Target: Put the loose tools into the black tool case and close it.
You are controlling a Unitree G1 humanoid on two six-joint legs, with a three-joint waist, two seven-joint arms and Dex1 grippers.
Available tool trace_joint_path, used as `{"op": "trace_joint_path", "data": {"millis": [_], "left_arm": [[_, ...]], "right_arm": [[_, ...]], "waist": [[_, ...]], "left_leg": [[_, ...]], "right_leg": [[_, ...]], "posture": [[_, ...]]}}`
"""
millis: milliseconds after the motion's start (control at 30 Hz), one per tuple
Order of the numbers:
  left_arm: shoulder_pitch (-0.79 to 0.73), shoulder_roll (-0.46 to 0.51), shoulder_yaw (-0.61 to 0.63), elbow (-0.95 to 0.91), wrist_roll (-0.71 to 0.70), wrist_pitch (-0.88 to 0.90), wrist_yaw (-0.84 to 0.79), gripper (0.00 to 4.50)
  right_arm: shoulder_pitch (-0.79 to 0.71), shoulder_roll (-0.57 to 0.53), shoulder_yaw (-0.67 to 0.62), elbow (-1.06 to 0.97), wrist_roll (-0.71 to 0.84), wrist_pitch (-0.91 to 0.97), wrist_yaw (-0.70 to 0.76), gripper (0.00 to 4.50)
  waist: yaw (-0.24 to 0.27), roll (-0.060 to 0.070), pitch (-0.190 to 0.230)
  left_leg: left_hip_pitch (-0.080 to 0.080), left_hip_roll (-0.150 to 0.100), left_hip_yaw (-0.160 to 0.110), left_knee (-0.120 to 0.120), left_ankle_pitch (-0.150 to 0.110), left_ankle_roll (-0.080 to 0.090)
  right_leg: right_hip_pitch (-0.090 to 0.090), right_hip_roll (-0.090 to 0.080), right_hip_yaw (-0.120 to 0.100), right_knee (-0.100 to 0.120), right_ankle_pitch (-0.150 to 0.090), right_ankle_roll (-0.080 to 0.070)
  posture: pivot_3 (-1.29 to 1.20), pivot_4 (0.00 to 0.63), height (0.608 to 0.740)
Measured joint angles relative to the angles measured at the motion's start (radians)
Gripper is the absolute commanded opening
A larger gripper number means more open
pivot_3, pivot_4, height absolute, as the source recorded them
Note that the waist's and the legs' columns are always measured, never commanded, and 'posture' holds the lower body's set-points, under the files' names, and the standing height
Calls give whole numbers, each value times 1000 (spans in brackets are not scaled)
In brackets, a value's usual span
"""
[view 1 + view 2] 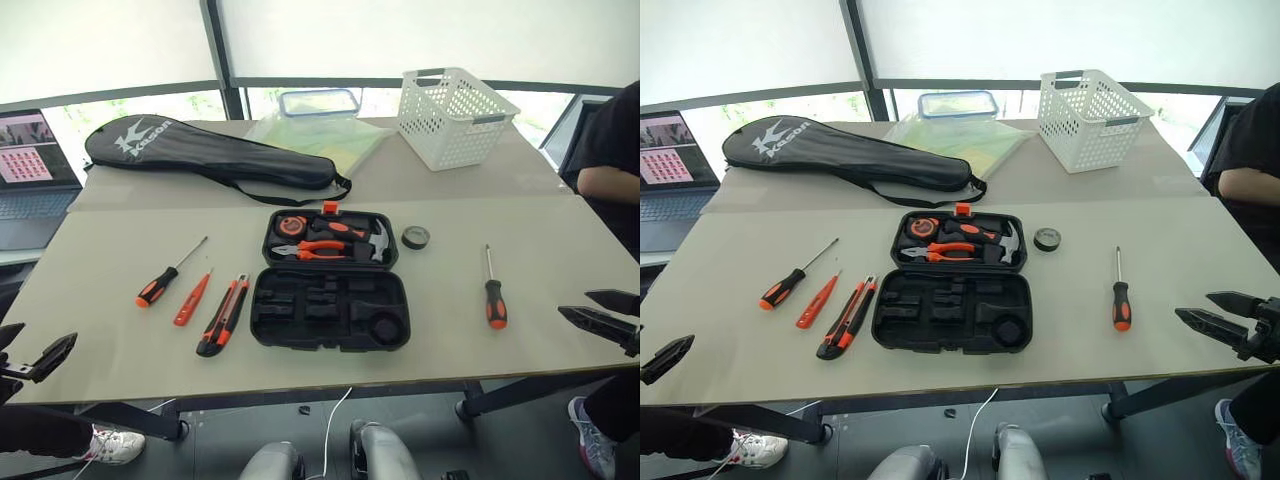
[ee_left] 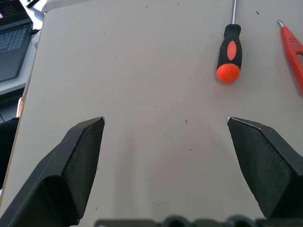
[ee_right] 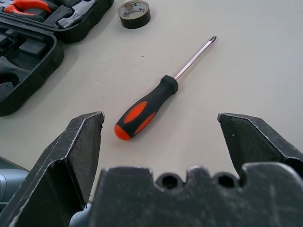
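The black tool case (image 1: 330,280) is lying open in the middle of the frame in the left eye view, flat on the table (image 1: 90,350). Its far half is already holding pliers, a hammer and a tape measure. Its near half is showing empty slots.

The loose tools are sitting on both sides of it. At the left of the frame are a black-and-orange screwdriver (image 1: 160,282), a slim orange screwdriver (image 1: 191,299) and the utility knife (image 1: 223,316), which is lying just beside the case. At the right are the small tape roll (image 1: 416,237), near the case's far corner, and one more screwdriver (image 1: 494,295), lying apart from the case.

The right gripper (image 1: 600,312) is waiting at the right edge of the frame with its jaws spread wide and nothing in them. The left gripper (image 1: 35,352) is waiting at the lower left edge, also spread wide and holding nothing.

The thing that matters most is the screwdriver at the right. In the right wrist view it (image 3: 151,106) is lying just ahead of the open fingers, with its fat handle end pointing toward them and its metal tip pointing away, toward the upper right. So the right arm is much nearer to it than the left arm. I think the right gripper should go forward and down and close across the handle. The left gripper is nearer to the three tools at the left, where the black-and-orange one's handle (image 2: 229,53) is sitting ahead of it.
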Motion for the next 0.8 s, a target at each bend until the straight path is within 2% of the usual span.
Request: {"op": "trace_joint_path", "data": {"millis": [133, 233, 400, 500, 667, 800], "left_arm": [[0, 0, -4, -12, 0, 12, 1, 4456], [-50, 19, -21, -38, -21, 108, 32, 4456], [-182, 107, -129, -91, -43, 240, 58, 4456], [-241, 133, -206, -64, -36, 265, 54, 4456], [-488, 171, -473, 133, 69, 259, 43, 4456], [-635, 171, -633, 303, 159, 224, 21, 4456]], "right_arm": [[6, 0, -3, -1, -1, 0, -5, 4478], [-17, 7, -3, -30, -5, 0, -25, 4478], [-206, -3, 45, -297, 123, 126, -77, 4478], [-283, -3, 102, -404, 191, 189, -93, 4478], [-441, 53, 307, -583, 271, 245, -95, 4478], [-506, 106, 399, -633, 290, 245, -78, 4478]], "waist": [[1, 0, 0], [2, 0, 0], [-6, 2, 1], [-7, 2, 1], [-1, 1, 1], [0, -1, 2]], "left_leg": [[0, 0, 0, 0, 0, -1], [0, 0, 0, 0, -1, -3], [1, 1, 0, -1, 1, -6], [1, 1, -2, -1, 1, -6], [-2, -1, -2, -1, 1, -6], [-7, -2, -2, 0, 2, -5]], "right_leg": [[0, 0, 0, 0, 0, 0], [0, 0, 0, 1, 0, 0], [0, 1, 0, 2, 0, 0], [-1, 3, -2, 2, 5, -8], [-3, 2, -5, 0, 5, -9], [-8, 3, -6, 1, 6, -8]], "posture": [[0, 150, 740], [0, 150, 740], [0, 150, 740], [0, 150, 740], [0, 150, 740], [0, 150, 740]]}}
